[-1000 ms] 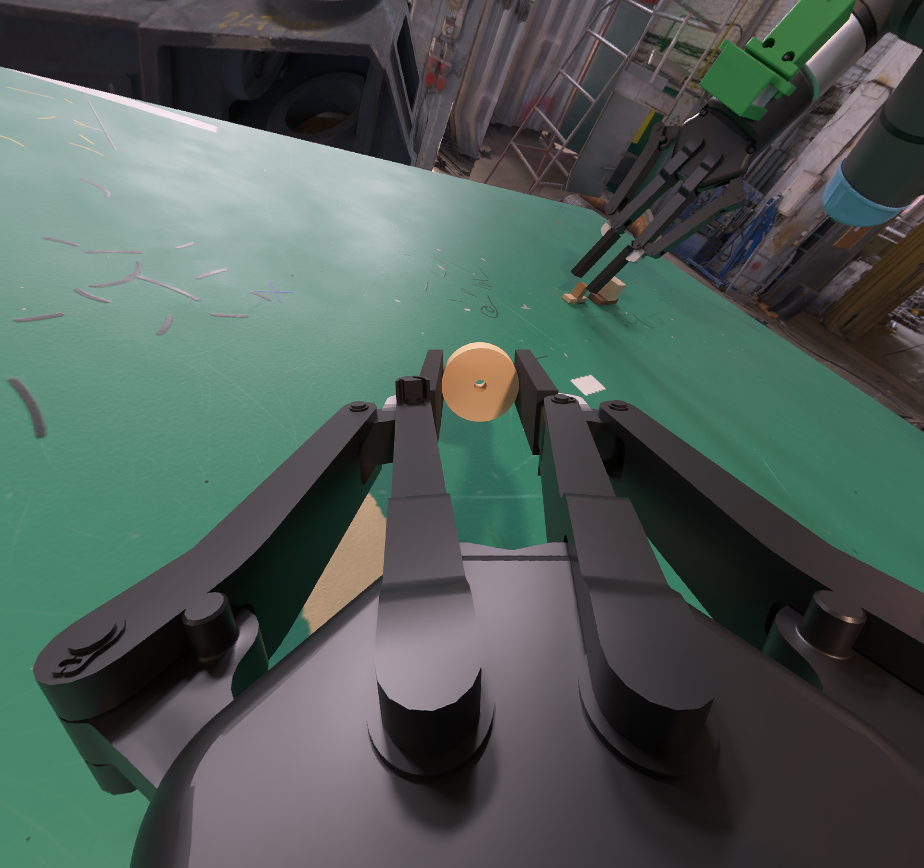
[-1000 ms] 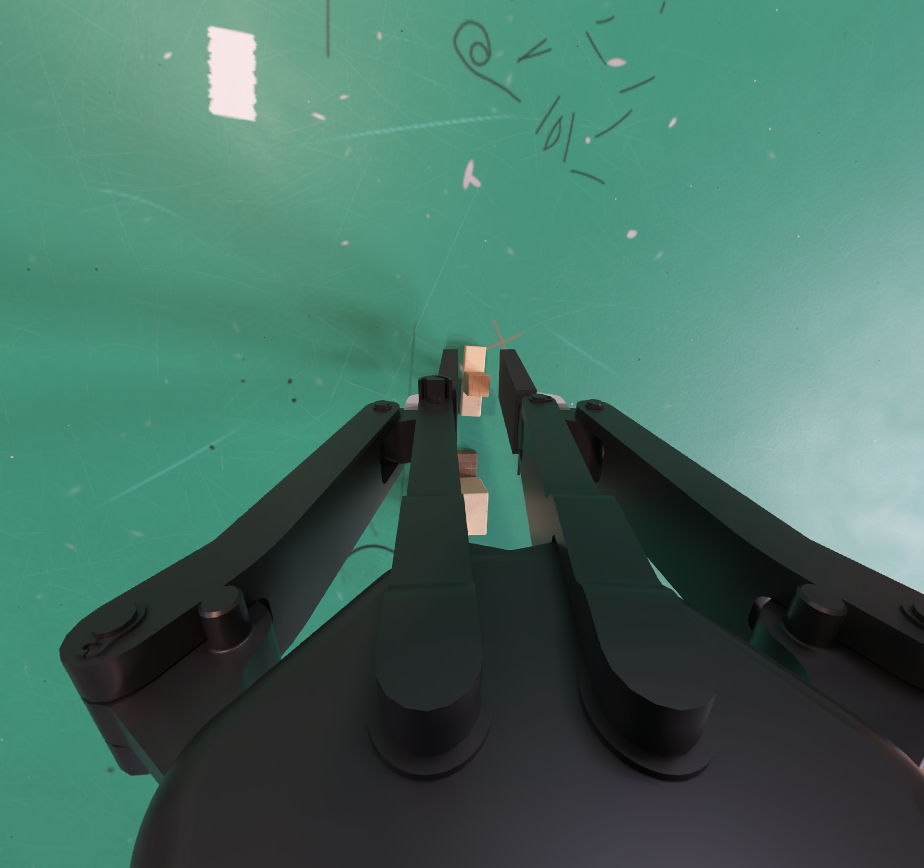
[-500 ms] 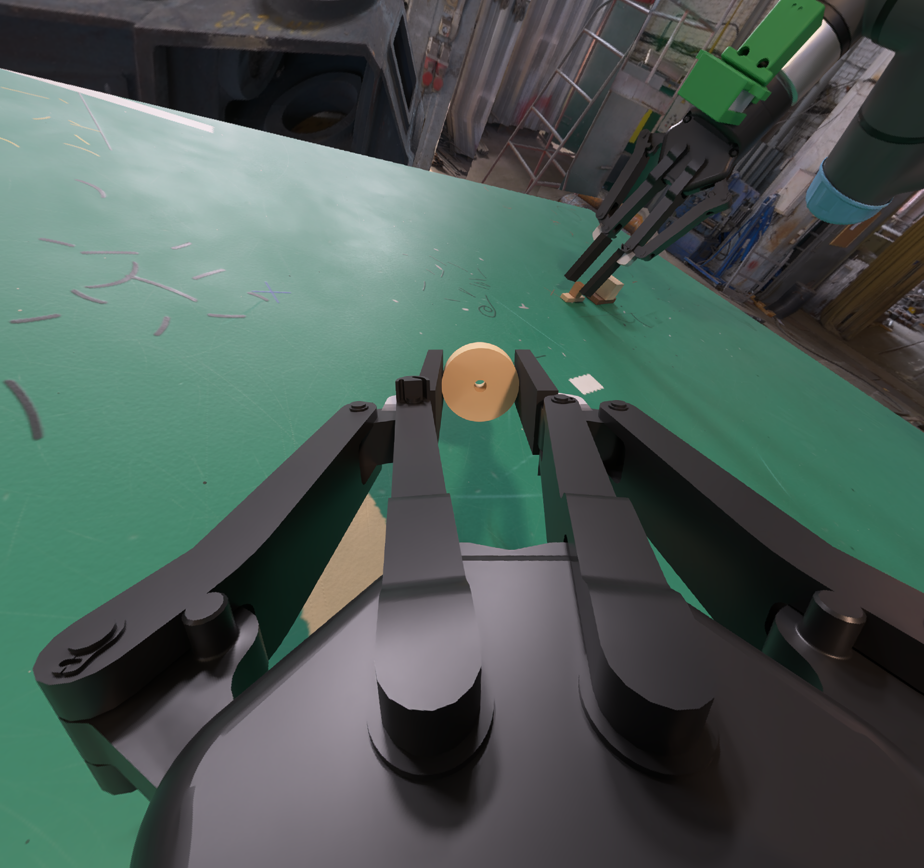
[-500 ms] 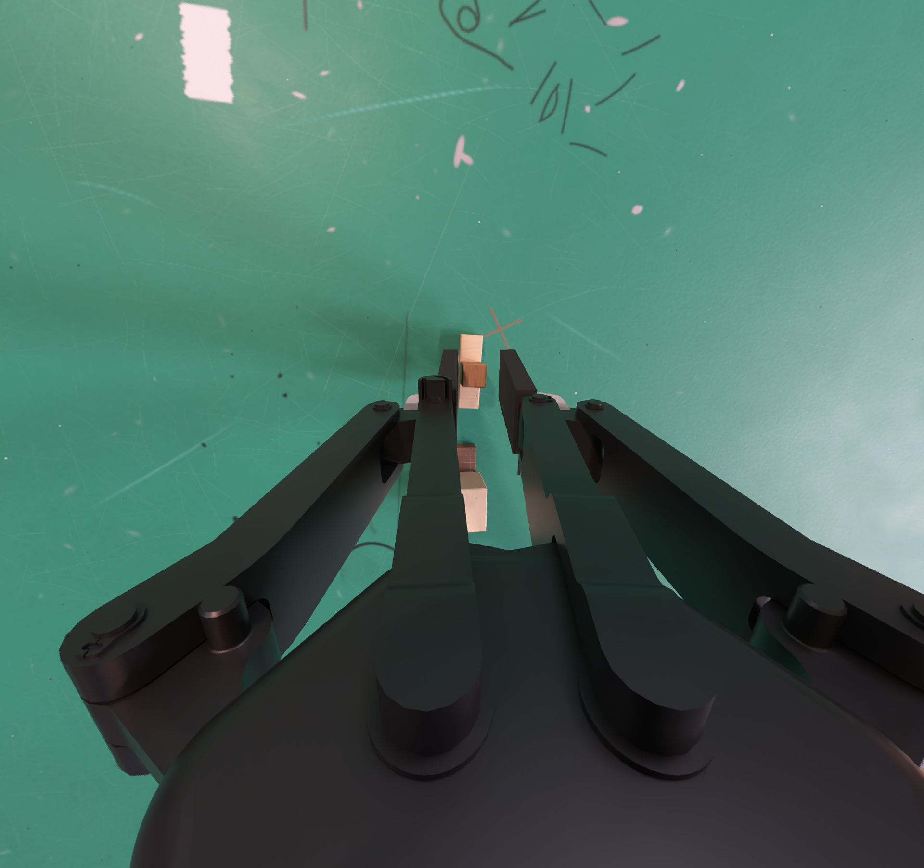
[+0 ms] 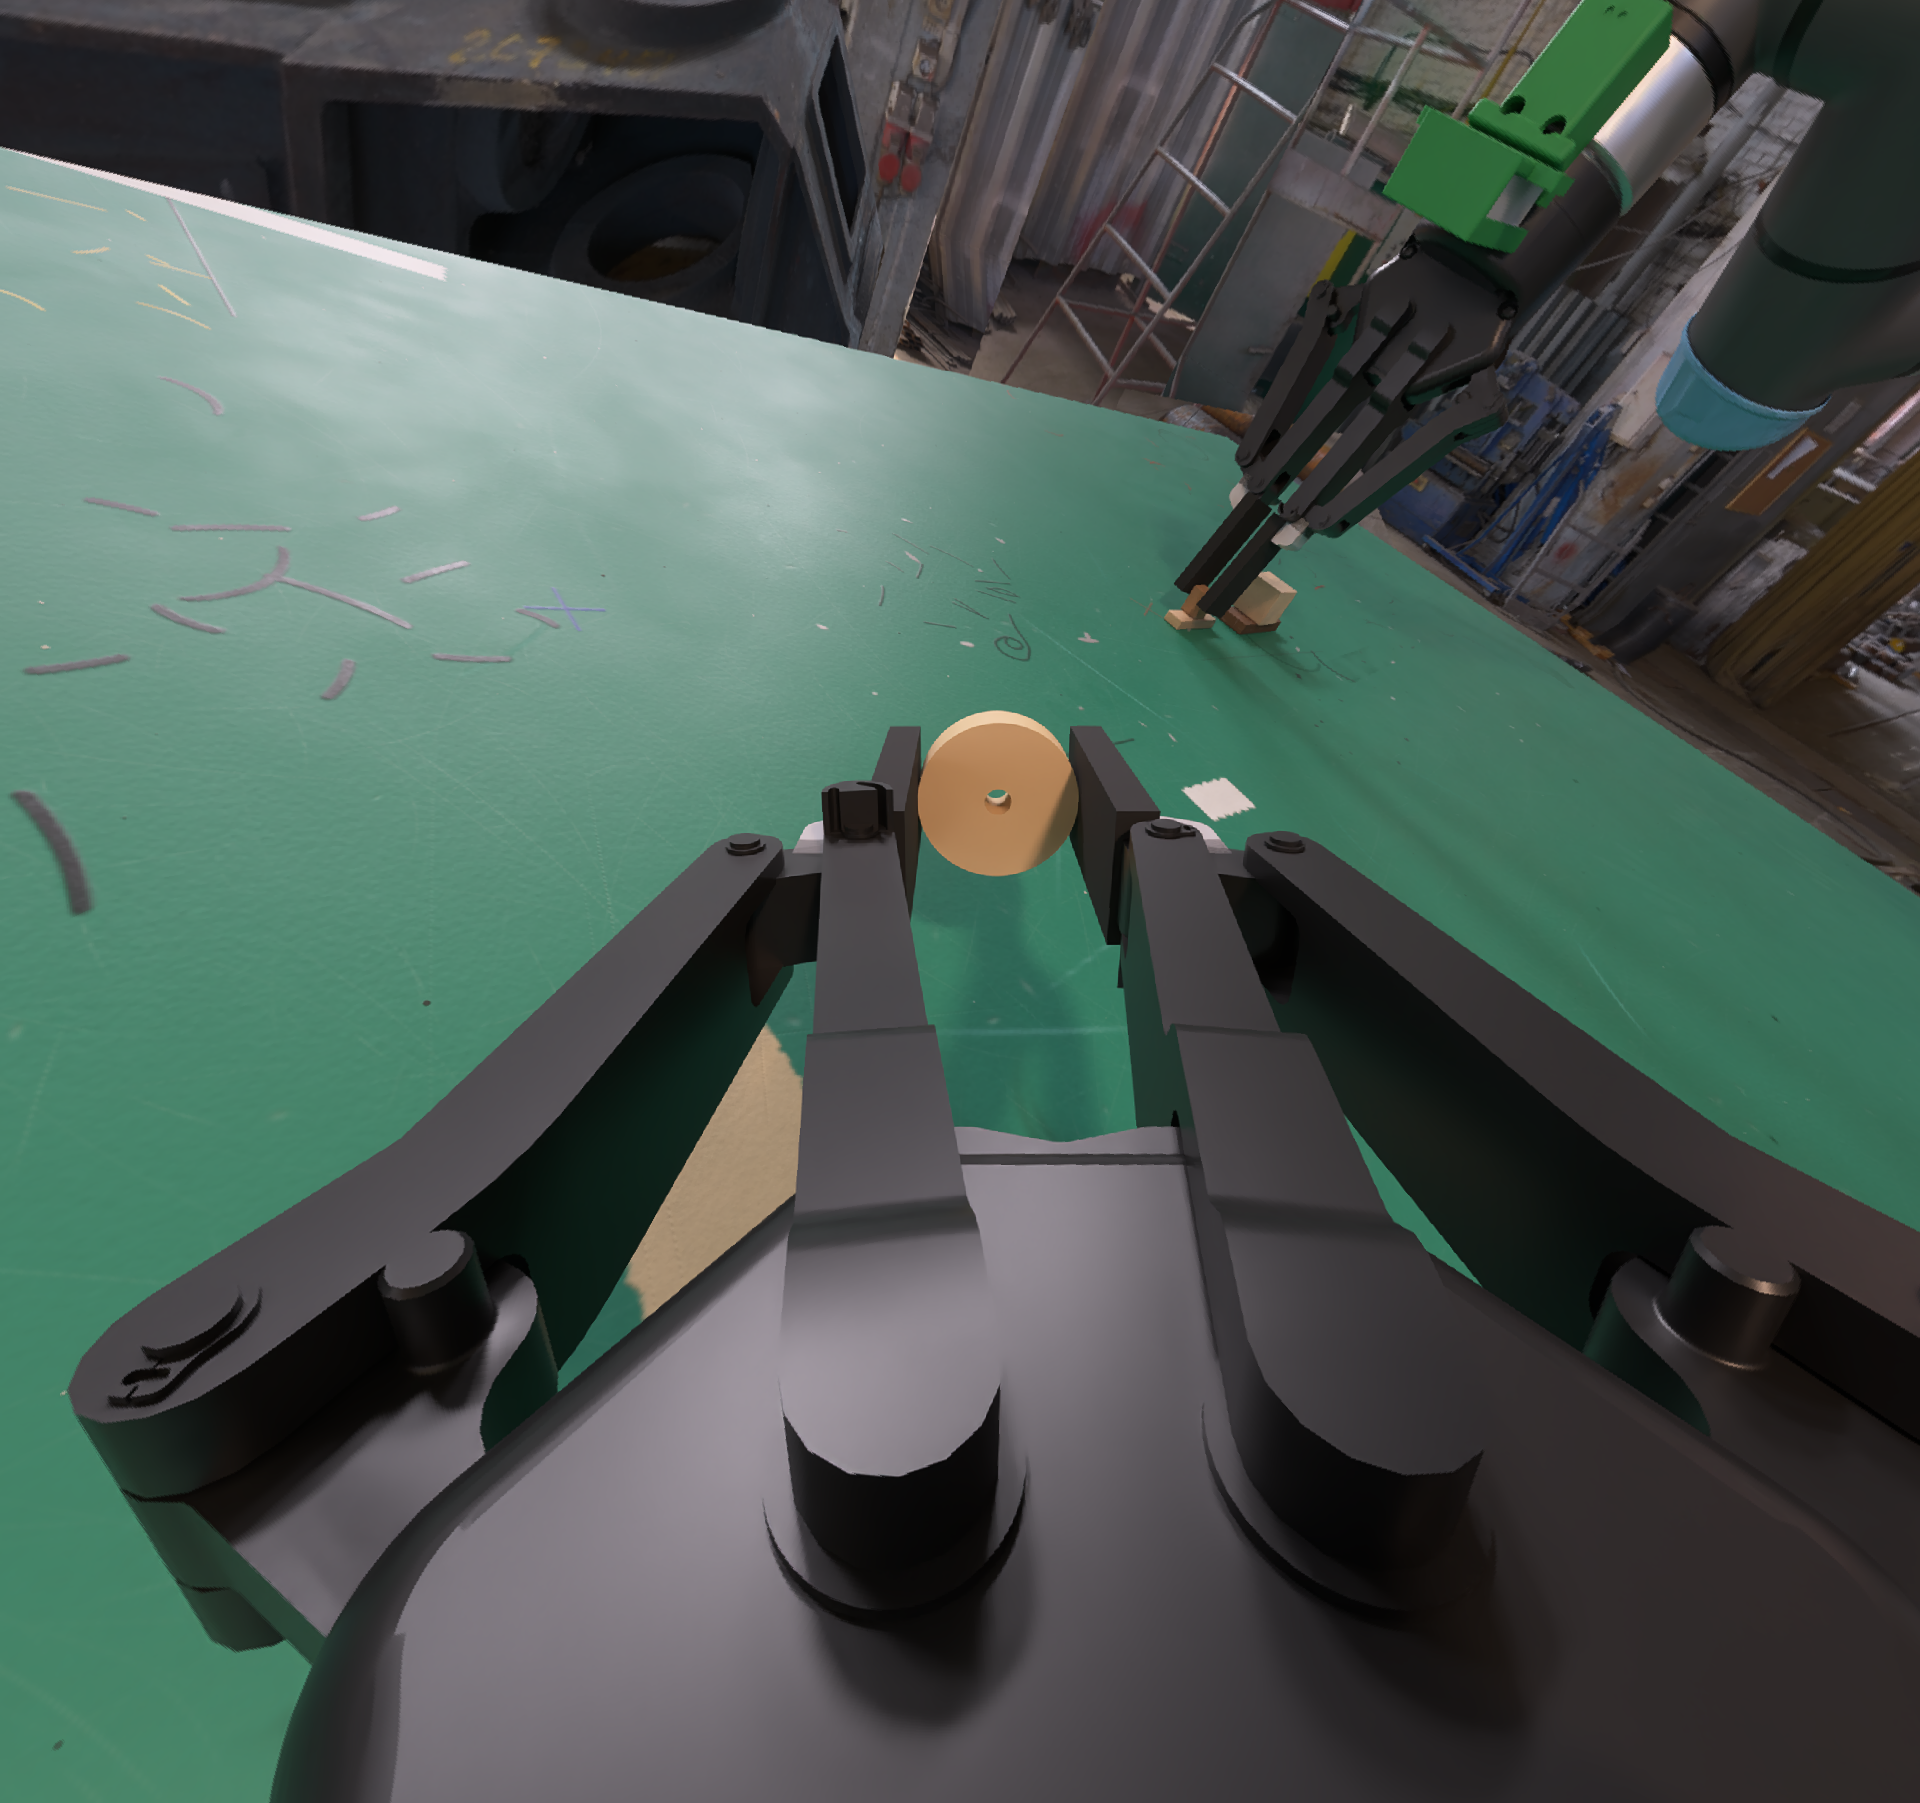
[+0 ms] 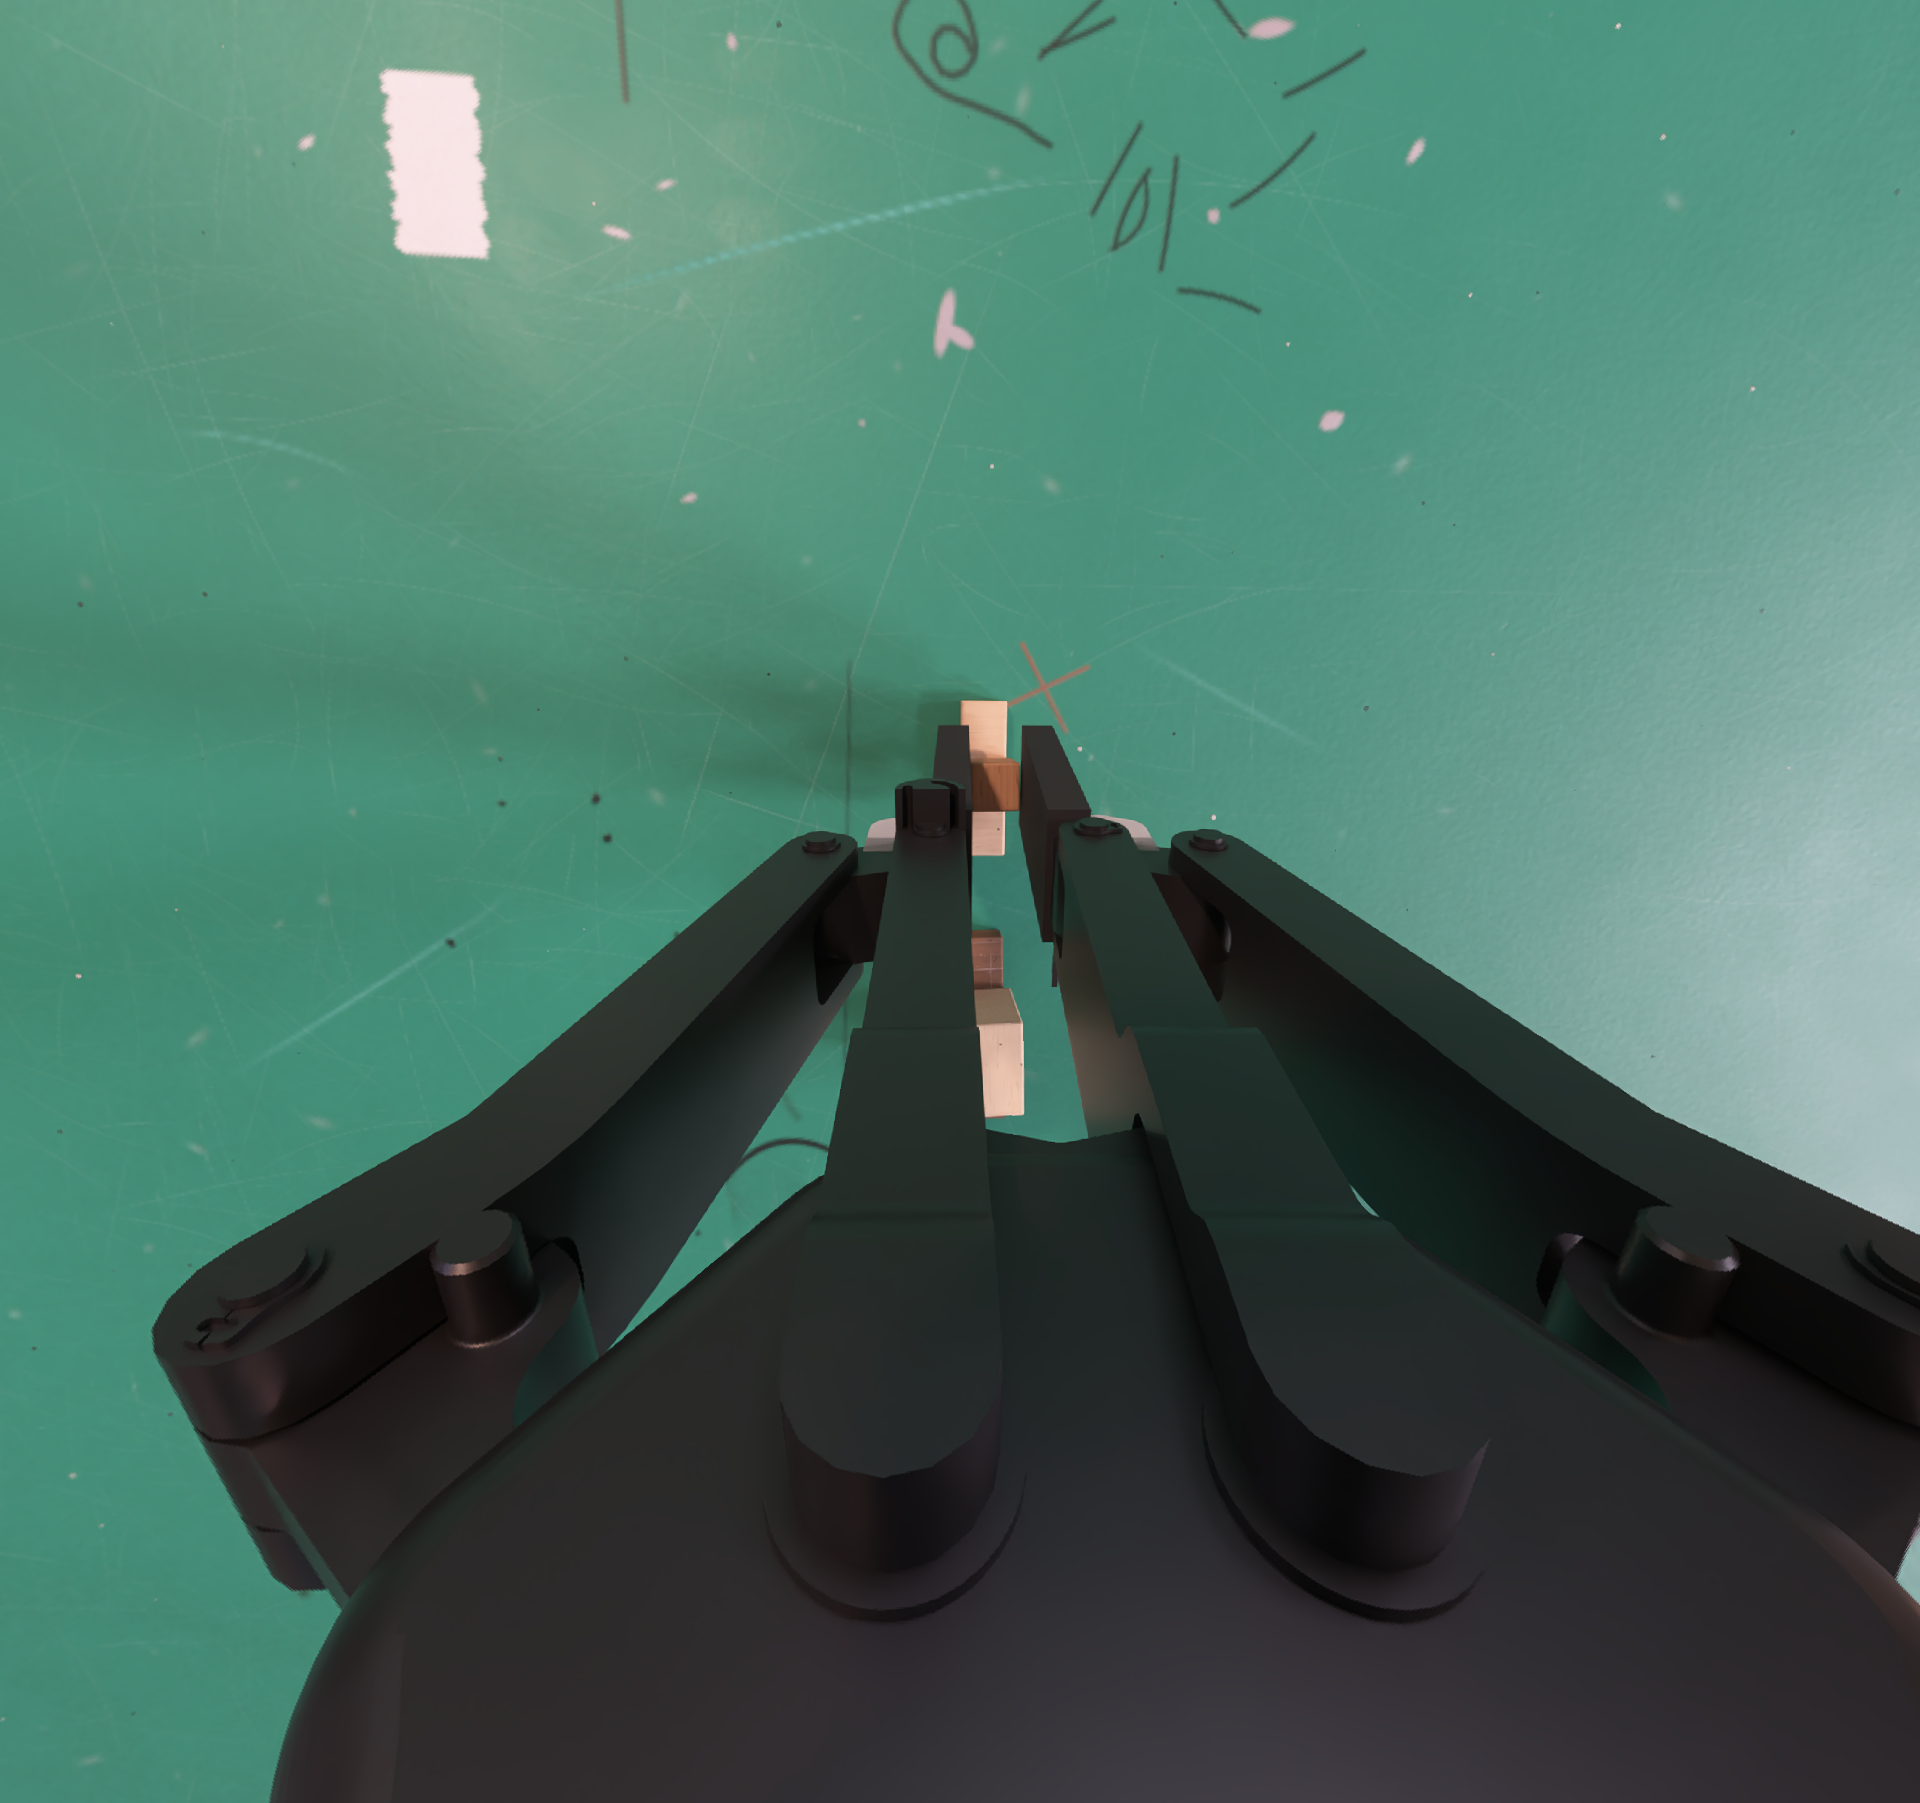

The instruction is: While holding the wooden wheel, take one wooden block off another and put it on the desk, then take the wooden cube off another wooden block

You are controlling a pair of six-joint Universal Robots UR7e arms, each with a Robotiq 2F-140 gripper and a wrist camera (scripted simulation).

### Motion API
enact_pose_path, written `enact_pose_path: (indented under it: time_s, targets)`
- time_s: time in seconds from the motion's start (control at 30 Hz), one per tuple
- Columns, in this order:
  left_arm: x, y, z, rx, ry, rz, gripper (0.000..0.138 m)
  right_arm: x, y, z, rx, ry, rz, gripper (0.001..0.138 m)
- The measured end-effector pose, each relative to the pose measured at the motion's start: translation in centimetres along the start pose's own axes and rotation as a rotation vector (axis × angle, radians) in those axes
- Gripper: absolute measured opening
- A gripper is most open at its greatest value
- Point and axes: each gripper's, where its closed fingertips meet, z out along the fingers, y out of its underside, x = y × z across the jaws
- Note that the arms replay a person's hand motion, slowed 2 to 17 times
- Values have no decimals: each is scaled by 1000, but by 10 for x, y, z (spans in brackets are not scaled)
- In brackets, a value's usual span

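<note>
My left gripper [image 5: 995, 789] is shut on the round wooden wheel [image 5: 995, 818] and holds it above the green desk [image 5: 468, 870]. In the right wrist view my right gripper [image 6: 995, 766] points down, its fingers closed on the small brown wooden cube [image 6: 997, 785]. The cube lies across a pale wooden block [image 6: 984, 723]. Whether it is lifted off, I cannot tell. A second brown block [image 6: 987, 958] and a pale block [image 6: 1002, 1062] lie nearer, between the finger links. The right gripper also shows far right in the left wrist view [image 5: 1216, 600], at the blocks [image 5: 1270, 598].
A white patch [image 6: 434, 164] lies on the desk between the two grippers; it also shows in the left wrist view [image 5: 1218, 799]. The right arm with its green mount [image 5: 1507, 153] hangs over the desk's right side. Dark machinery [image 5: 520, 91] stands beyond the far edge.
My right gripper's fingers have closed in on the brown cube, and the right arm has shifted slightly. The left gripper and the wheel have not moved.
</note>
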Motion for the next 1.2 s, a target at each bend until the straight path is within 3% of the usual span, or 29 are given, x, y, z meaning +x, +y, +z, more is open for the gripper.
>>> enact_pose_path:
  time_s: [0.67,1.2]
  targets:
    - [0,-1,0,5,-4,2,38,-6,2,-1,-53,-13,15,12]
    - [1,-1,-1,7,-12,12,38,-15,-3,-15,-75,53,9,12]
